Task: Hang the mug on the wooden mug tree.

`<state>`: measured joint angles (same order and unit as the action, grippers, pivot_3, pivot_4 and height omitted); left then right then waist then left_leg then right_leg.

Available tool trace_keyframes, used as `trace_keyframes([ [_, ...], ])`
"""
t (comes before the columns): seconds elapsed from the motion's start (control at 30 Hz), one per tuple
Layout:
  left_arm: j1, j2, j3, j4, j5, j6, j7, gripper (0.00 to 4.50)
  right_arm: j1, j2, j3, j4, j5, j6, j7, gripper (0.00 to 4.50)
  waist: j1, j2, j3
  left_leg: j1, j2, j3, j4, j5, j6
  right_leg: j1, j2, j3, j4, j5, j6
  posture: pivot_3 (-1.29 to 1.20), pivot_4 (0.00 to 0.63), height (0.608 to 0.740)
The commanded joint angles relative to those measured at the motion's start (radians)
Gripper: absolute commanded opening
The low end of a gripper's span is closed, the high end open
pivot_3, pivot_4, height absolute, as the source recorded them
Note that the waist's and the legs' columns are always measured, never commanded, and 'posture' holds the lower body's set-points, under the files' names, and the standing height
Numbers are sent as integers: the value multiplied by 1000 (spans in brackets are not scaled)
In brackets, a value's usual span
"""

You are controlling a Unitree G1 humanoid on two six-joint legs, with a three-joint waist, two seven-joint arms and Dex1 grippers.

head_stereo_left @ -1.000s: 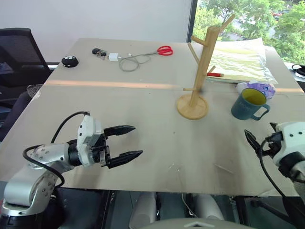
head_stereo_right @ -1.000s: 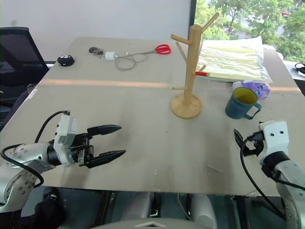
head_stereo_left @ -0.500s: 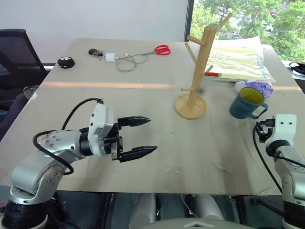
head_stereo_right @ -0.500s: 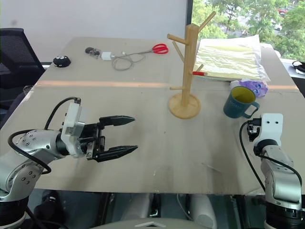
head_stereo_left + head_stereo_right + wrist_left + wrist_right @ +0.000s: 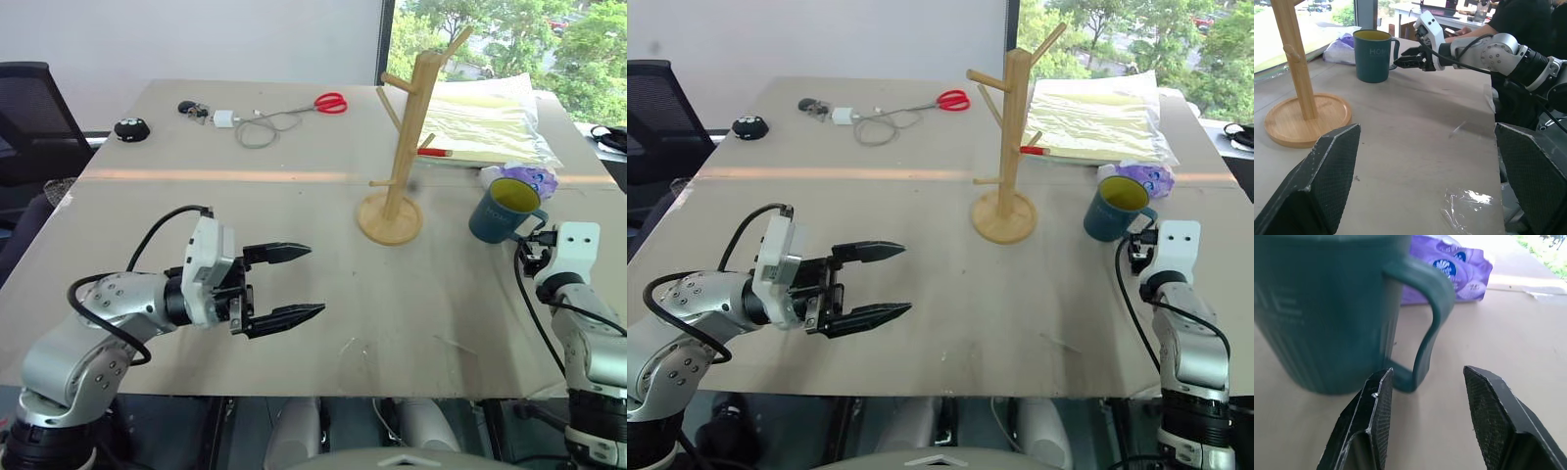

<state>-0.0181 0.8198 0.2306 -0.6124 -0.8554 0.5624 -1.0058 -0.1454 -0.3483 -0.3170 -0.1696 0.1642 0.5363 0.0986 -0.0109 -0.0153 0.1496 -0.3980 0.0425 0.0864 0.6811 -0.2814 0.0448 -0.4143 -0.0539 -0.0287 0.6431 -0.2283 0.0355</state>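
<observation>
The mug [image 5: 502, 210], dark teal outside and yellow-green inside, stands upright at the right of the frame, its loop handle turned toward the right gripper [image 5: 1425, 426]. That gripper's jaws stand apart on either side of the handle's lower end, closed on nothing. The wooden mug tree [image 5: 402, 147] rises just left of the mug on its round base. A purple packet [image 5: 529, 179] lies behind the mug. Bare table [image 5: 392, 294] spreads across the middle, where the left gripper [image 5: 294, 284] hovers with jaws wide.
</observation>
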Motion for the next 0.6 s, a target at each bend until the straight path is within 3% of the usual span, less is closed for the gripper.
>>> trace_keyframes([
  [0.03,8,6,33,-36,-6,-19,9,4500,-42,-4,-3,35,-15,-49,-14,2256,-1,0,0,0,0,0,0,0,0,0,0,0,0,0,0,0,150,740],
  [0.13,22,5,40,-41,-3,-27,12,4500,-67,-3,1,77,-23,-64,-19,1400,-1,0,0,0,0,0,0,0,0,0,0,0,0,0,0,0,150,740],
  [0.23,29,4,44,-41,0,-31,20,4500,-78,-5,4,94,-23,-70,-11,43,-1,0,0,0,0,0,0,0,0,0,0,0,0,0,0,0,150,740],
  [0.4,45,-26,55,-30,3,-57,44,4500,-74,-35,-4,56,19,-87,68,16,-1,1,1,0,0,0,0,0,0,0,0,0,0,0,0,0,150,740],
  [0.6,77,-110,97,60,42,-160,38,4500,60,-176,-9,-231,239,-52,409,16,1,3,2,0,1,0,-1,0,0,0,0,0,0,0,1,0,150,740],
])
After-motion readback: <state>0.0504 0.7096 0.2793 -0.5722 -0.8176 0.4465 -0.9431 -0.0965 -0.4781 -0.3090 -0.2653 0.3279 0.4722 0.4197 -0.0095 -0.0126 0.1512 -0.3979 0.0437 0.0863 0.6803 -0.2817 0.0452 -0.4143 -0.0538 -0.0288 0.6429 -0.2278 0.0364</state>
